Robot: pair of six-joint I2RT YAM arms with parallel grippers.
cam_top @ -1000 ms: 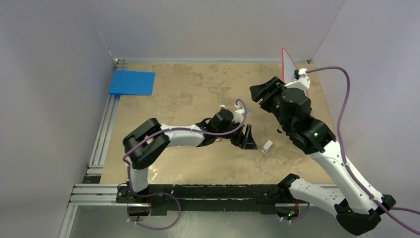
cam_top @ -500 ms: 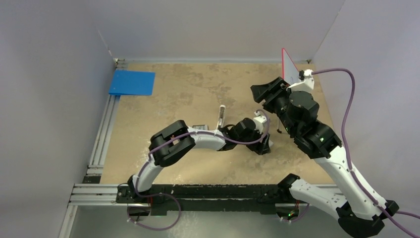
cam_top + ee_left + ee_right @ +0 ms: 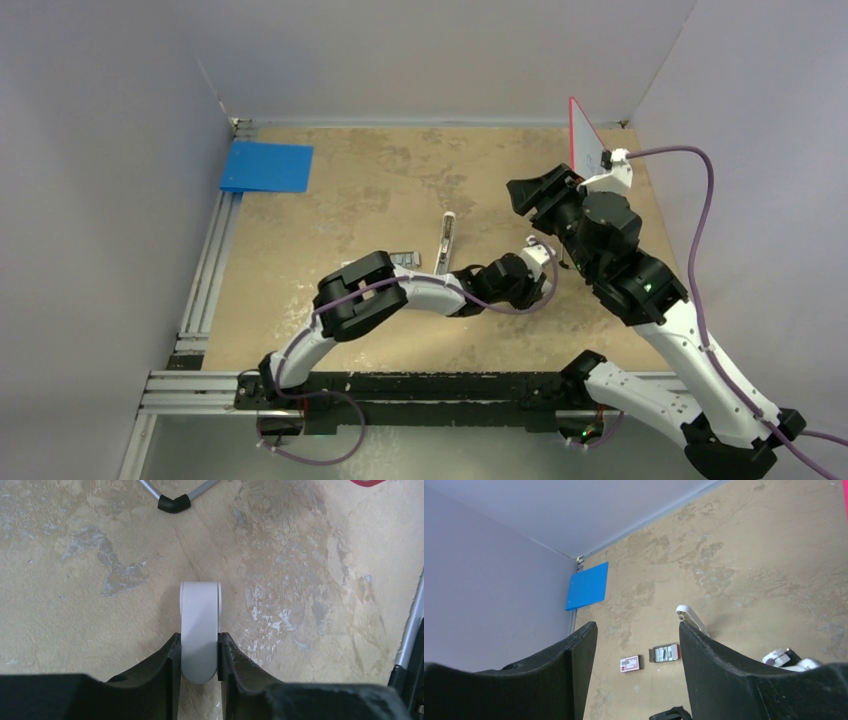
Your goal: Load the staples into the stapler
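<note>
On the mottled tabletop (image 3: 75, 605), left claw (image 3: 199, 637) pinches a smooth round-ended white piece (image 3: 200, 615); right claw (image 3: 636, 626) gapes.

Even soft lighting, faint shadows, sharp focus, no glare

mottled tan tabletop (image 3: 380, 190), pale lilac walls (image 3: 450, 50)

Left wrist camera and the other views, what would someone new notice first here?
The left gripper is closed on a short white piece on the tan table, right of centre. The right gripper hangs open just beyond it. The white stapler and grey staples lie side by side mid-table, and a blue sheet sits at the far left corner.
</note>
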